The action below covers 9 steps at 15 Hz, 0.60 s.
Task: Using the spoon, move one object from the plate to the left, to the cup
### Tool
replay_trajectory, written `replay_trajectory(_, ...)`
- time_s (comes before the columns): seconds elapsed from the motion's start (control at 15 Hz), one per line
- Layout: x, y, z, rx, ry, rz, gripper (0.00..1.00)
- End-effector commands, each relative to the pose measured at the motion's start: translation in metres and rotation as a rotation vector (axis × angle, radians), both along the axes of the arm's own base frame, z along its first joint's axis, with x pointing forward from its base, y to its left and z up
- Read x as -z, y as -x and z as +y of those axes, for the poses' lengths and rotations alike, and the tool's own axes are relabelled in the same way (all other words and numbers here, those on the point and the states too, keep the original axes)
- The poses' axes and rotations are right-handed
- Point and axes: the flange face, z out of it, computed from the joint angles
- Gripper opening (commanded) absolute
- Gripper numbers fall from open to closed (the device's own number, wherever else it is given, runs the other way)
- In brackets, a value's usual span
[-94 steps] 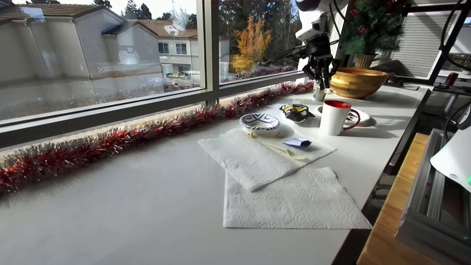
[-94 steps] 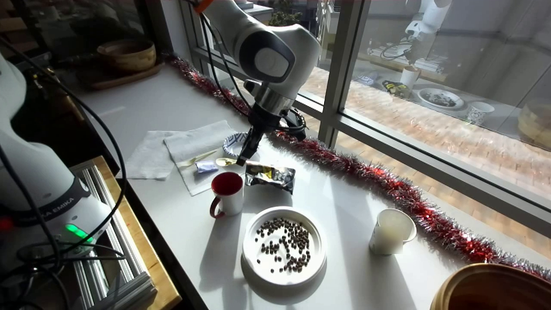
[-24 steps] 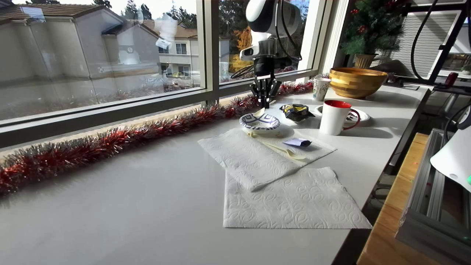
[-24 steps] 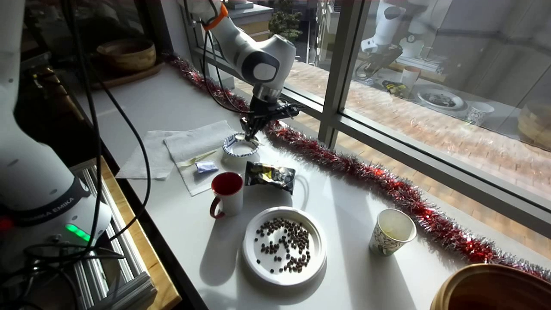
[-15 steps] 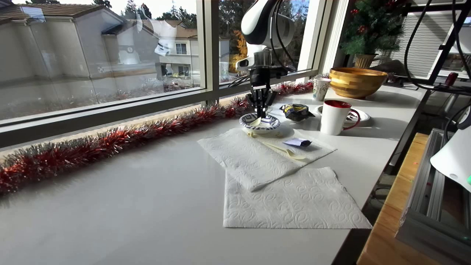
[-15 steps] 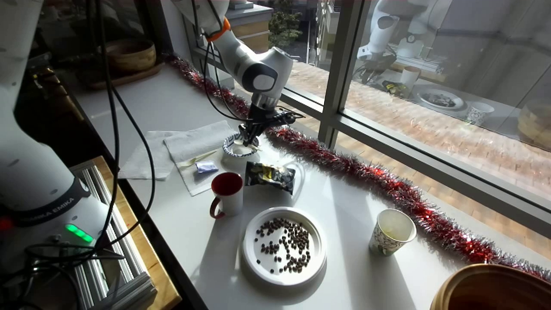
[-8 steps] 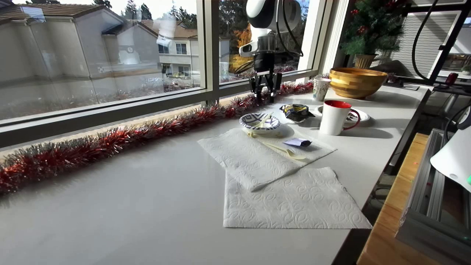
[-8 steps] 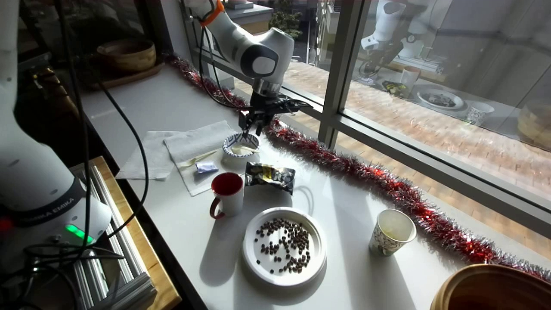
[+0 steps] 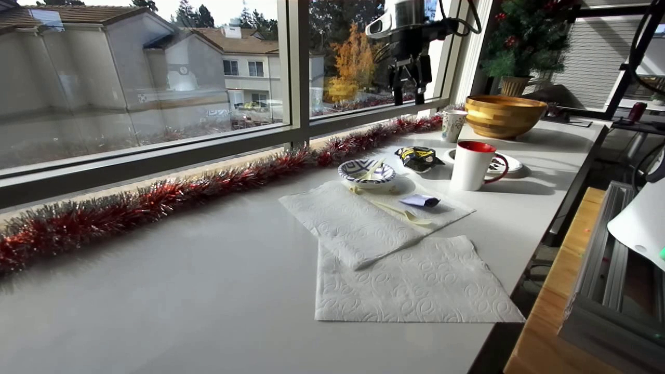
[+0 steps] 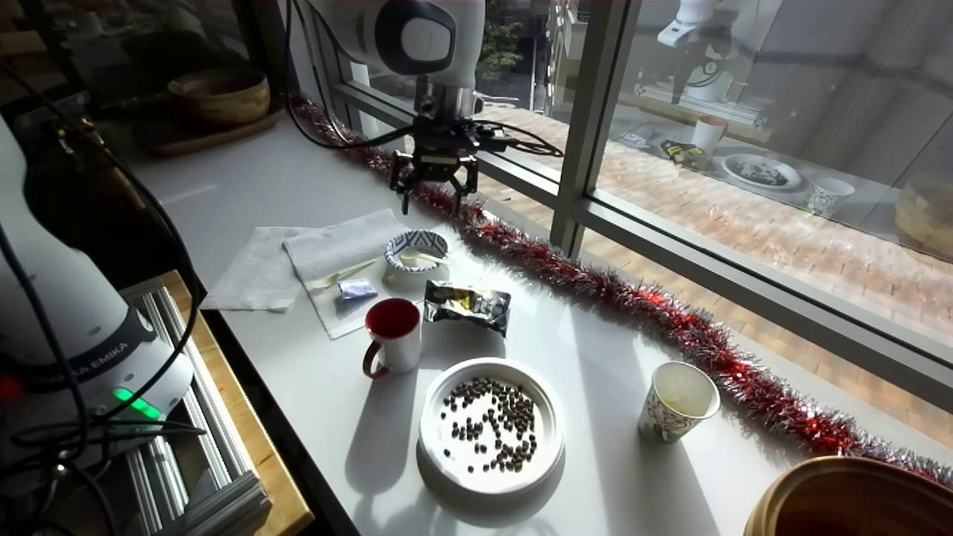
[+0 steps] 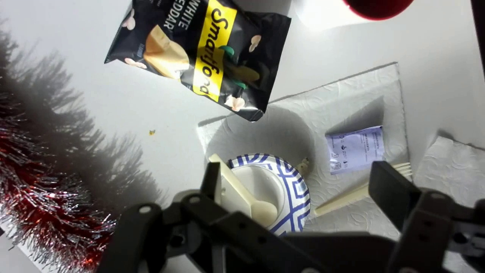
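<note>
Over the table my gripper point(image 10: 431, 207) hangs open, its two fingers wide apart with nothing between them. Below it stands a small pale dish with a blue-patterned rim. A pale spoon point(image 11: 264, 212) lies in this dish, its handle sticking out over the rim, clear of the gripper. One finger point(image 11: 210, 182) hides part of the dish in the wrist view. The cup point(image 9: 470, 171), a white mug with red inside and a red handle, is upright nearby; only its edge shows in the wrist view. A larger white plate point(image 10: 434, 450) holds several dark beans.
A black snack packet point(image 10: 467, 307) lies between dish and larger plate. On paper towels point(image 9: 410, 280) rest a pale fork point(image 11: 348, 196) and a purple sachet point(image 11: 356, 149). A paper cup point(image 10: 663, 417) and wooden bowl point(image 9: 504, 117) stand farther along. Tinsel point(image 10: 633, 286) lines the window.
A second ago my gripper was shut on the spoon, low at the patterned dish. Since then it has opened, let the spoon go into the dish, risen well above it and turned.
</note>
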Motion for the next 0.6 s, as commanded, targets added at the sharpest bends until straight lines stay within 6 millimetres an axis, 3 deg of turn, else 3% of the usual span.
replay_trajectory(0.0,-0.035,0.04,0.015,0.181,0.086,-0.027,1.0)
replay_trajectory(0.27,-0.068,0.057,0.046,0.286,0.242,-0.12,1.0)
replay_trajectory(0.33,-0.053,0.038,0.03,0.26,0.157,-0.075,1.0)
replay_trajectory(0.53,-0.066,0.048,0.047,0.276,0.211,-0.113,1.0)
